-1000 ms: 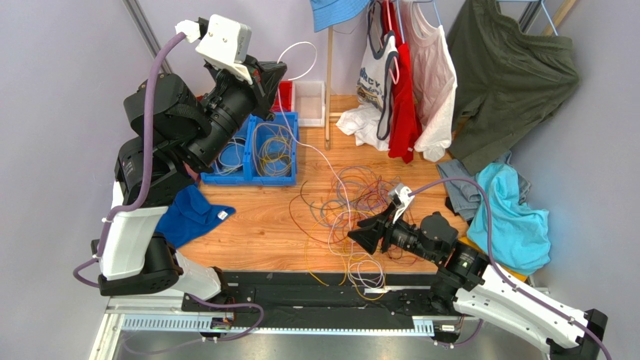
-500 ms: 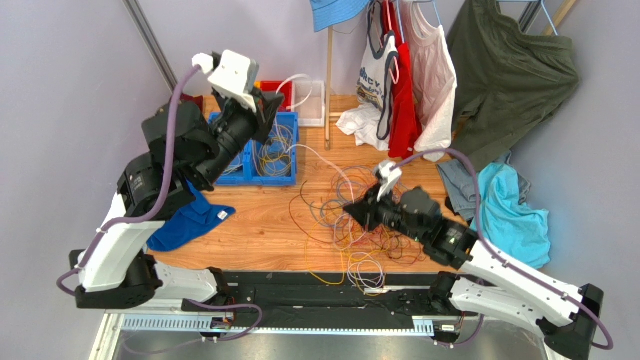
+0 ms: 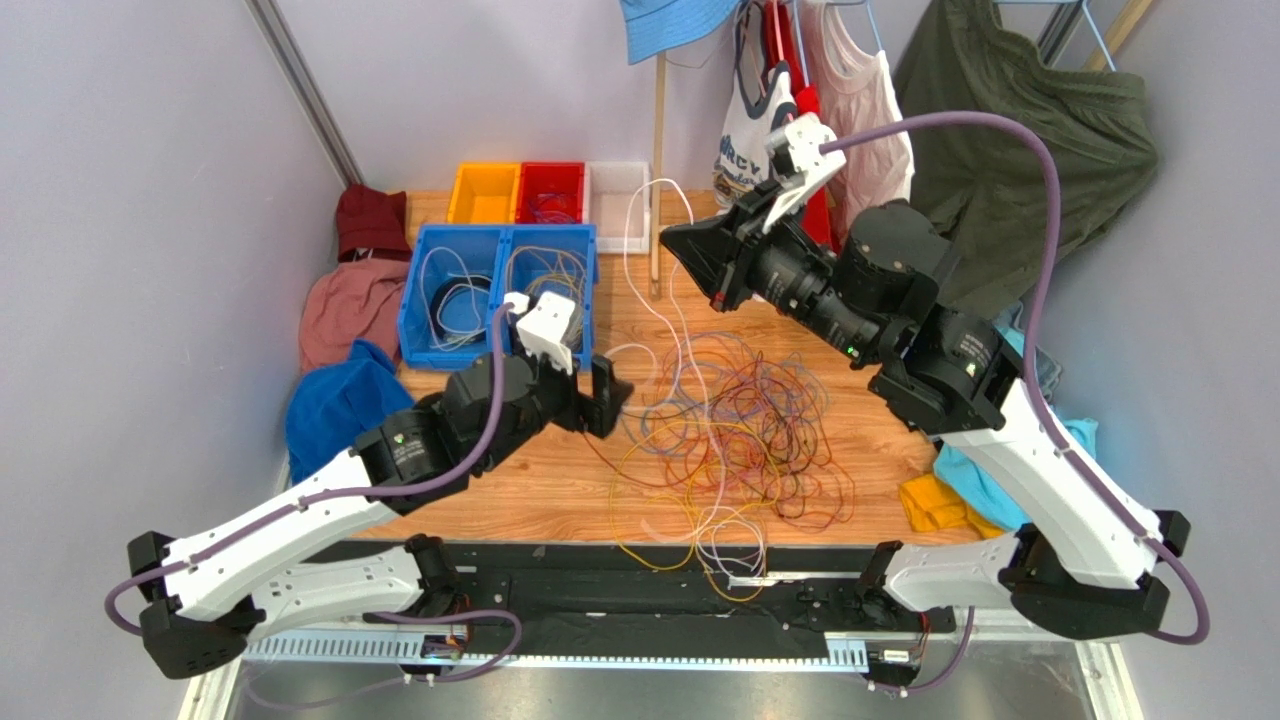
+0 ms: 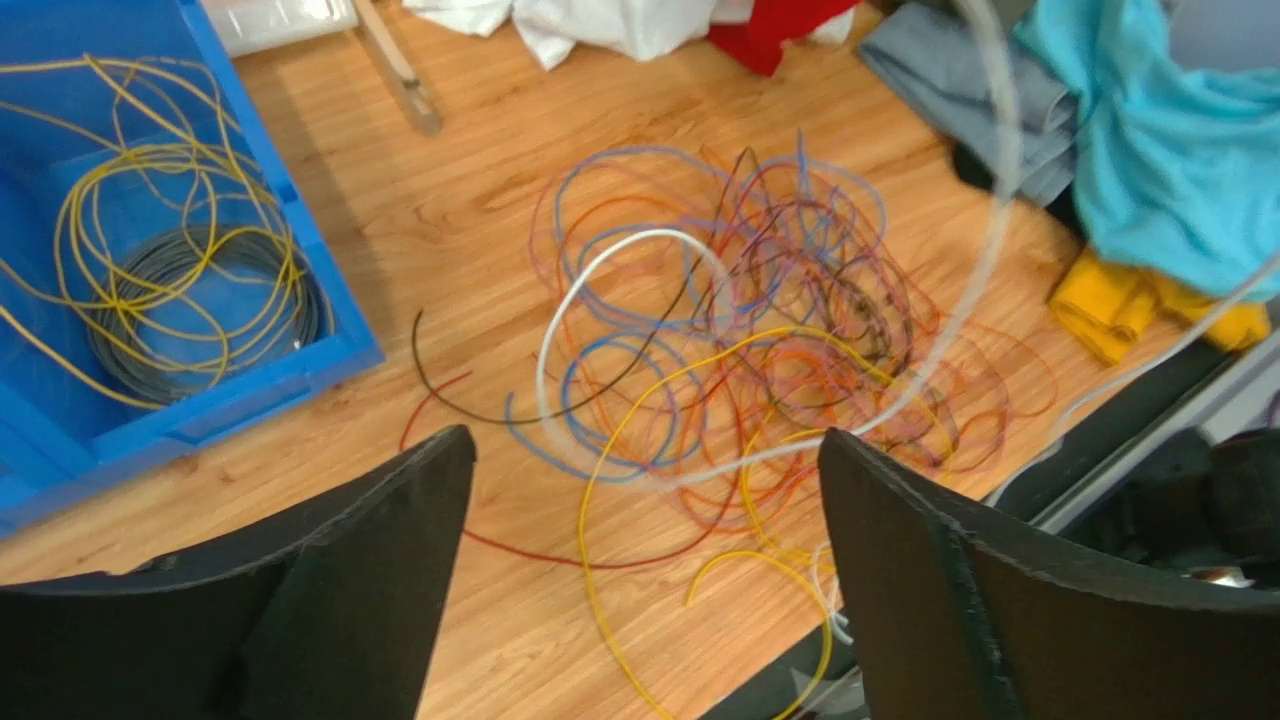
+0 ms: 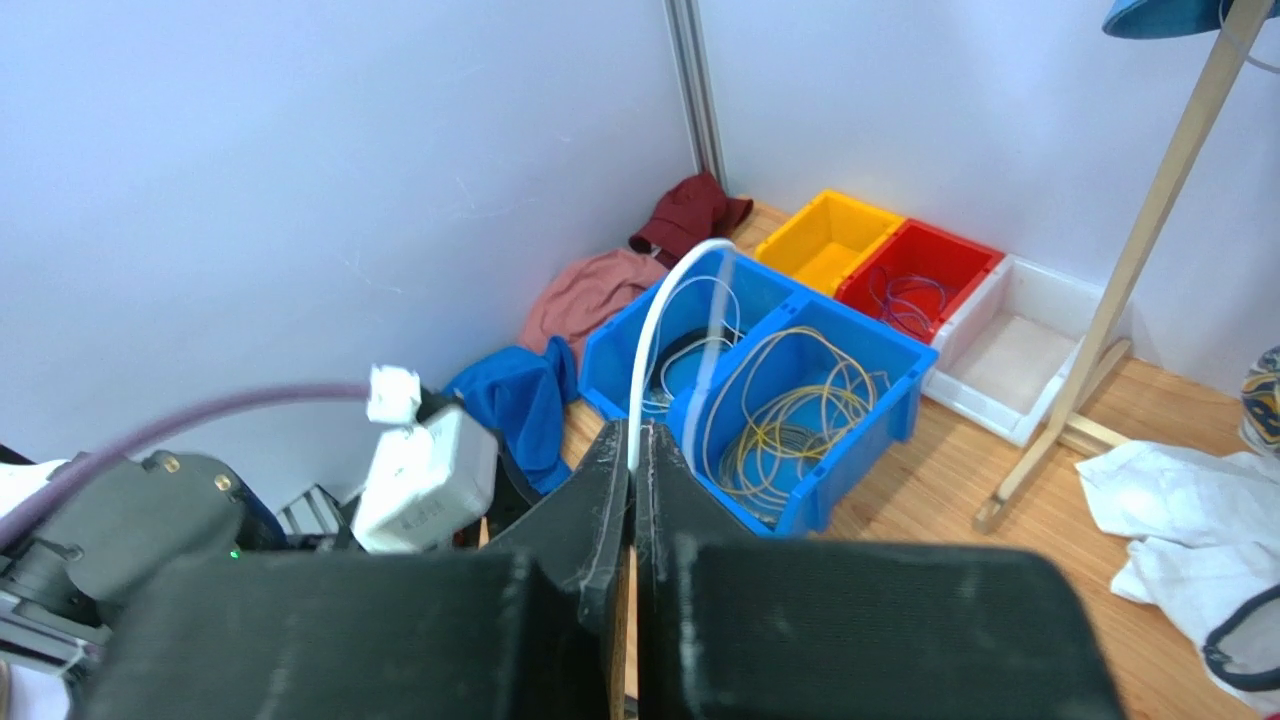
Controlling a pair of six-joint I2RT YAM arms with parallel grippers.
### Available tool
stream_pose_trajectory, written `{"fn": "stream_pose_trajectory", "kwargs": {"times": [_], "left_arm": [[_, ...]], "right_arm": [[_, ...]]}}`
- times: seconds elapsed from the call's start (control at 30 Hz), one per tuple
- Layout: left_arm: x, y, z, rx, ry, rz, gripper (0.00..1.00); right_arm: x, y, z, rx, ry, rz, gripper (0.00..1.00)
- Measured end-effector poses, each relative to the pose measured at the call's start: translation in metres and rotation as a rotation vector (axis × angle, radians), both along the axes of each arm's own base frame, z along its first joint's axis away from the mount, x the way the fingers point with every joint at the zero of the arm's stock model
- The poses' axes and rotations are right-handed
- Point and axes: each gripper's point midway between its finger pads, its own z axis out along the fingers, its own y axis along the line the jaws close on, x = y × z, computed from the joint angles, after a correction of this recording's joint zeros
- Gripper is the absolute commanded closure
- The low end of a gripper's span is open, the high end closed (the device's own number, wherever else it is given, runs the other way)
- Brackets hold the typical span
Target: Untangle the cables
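Top external: 2 blue bins [image 3: 443, 356] w/ cables [image 3: 544, 273]

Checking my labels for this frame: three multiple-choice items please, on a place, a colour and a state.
1. Cable tangle lies: A in red bin; B on wooden table; C on clothes rack.
2. The cable in right hand: A yellow; B white; C purple.
3. Left hand: A open, empty; B shut on cable; C unseen.
Key: B, strands sprawl on wood; B, a white strand leaves its closed grip; A, spread wide, gripping nothing.
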Motion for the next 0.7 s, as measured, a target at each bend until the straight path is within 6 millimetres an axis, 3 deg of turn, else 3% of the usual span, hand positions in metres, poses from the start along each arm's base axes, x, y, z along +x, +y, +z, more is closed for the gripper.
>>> {"fn": "stream_pose_trajectory", "kwargs": {"times": [0.13, 0.33, 0.43, 0.6, 0.7], "left_arm": [[-0.007, 0.009, -0.025, -0.022, 0.038, 0.020, 0.01], [-0.011, 0.044, -0.010, -0.158, -0.008, 0.128, 0.01], [-0.013, 0.052, -0.015, -0.227, -0.038, 0.139, 0.01], [-0.020, 0.036, -0.031, -0.326, -0.098, 0.039, 0.01], [-0.026, 0.017, -0.026, -0.368, -0.134, -0.057, 0.01]], "right_arm": [[0.004, 0.002, -0.004, -0.057, 0.014, -0.007, 1.00], [0.002, -0.007, -0.008, -0.104, 0.030, -0.028, 1.00], [0.002, -0.010, -0.007, -0.106, 0.032, -0.034, 1.00], [0.004, -0.009, -0.012, -0.117, 0.041, -0.042, 1.00], [0.006, -0.007, -0.019, -0.128, 0.058, -0.045, 1.00]]}}
